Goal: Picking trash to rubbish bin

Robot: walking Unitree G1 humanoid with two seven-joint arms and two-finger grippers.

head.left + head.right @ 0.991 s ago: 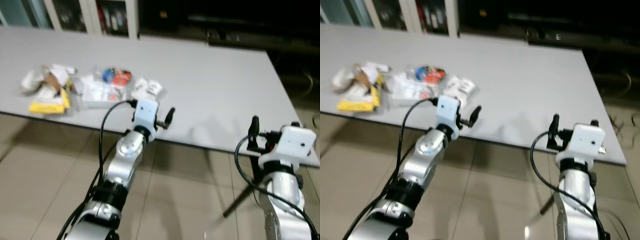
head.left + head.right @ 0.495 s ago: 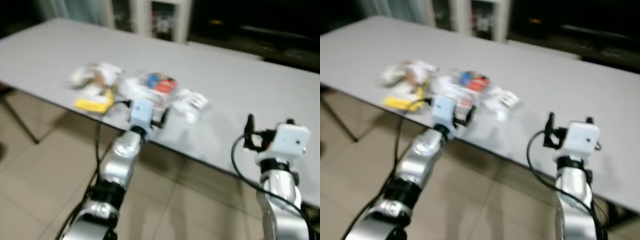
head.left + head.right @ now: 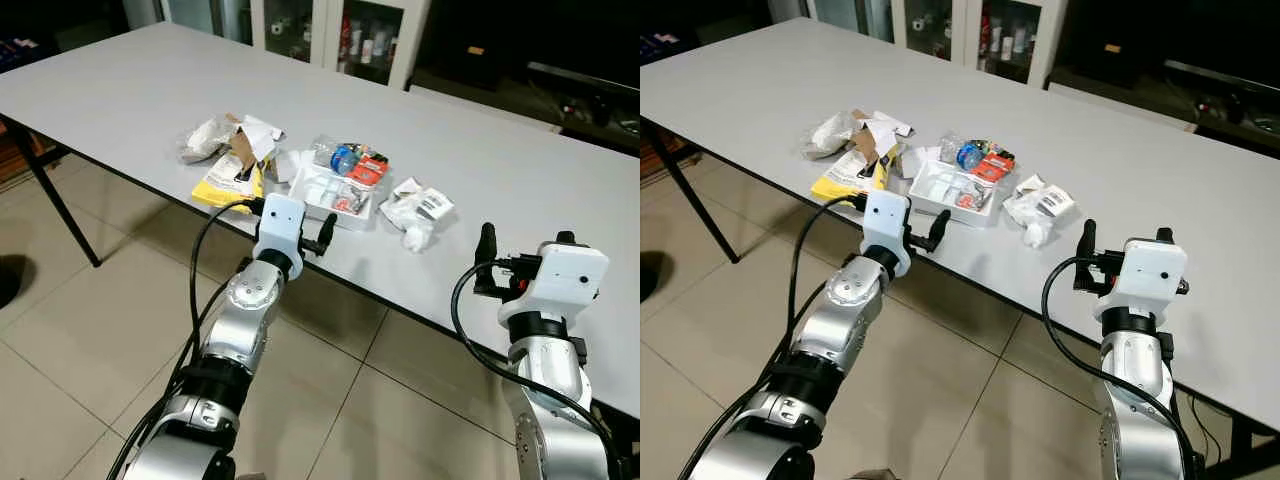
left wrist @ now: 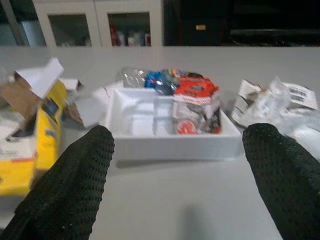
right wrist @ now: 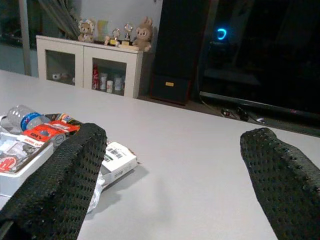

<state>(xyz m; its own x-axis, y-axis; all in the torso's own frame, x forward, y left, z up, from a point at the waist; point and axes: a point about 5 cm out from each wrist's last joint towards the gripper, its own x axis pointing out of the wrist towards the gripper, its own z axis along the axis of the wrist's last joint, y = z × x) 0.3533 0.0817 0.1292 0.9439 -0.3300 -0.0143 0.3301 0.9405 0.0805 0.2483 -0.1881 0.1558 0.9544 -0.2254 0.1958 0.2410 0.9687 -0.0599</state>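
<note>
Left eye view has swung and steadied since a second ago: the litter that sat off to the far left, blurred, now lies sharp and near centre on the grey table (image 3: 480, 150); that is the camera turning with the robot, not the trash moving, and it suggests the approach is done and picking can begin; no rubbish bin can be made out yet.

The left gripper (image 4: 180, 175) hovers at the near table edge, fingers spread wide and holding nothing, aimed straight at the white plastic tray (image 4: 150, 135); the tray is rigid, shallow and compartmented, with a crinkled red snack packet (image 4: 196, 102) standing in it and a clear plastic bottle (image 4: 137, 77) with a blue label lying just behind. To its left lie a yellow flattened carton (image 3: 228, 185), torn brown cardboard (image 3: 242, 150) and crumpled white paper (image 3: 205, 138); to its right, a small white carton with a barcode label (image 3: 420, 208) and some clear plastic wrap.

The right gripper (image 5: 175, 175) hangs over bare table right of the pile, likewise parted and empty.
</note>
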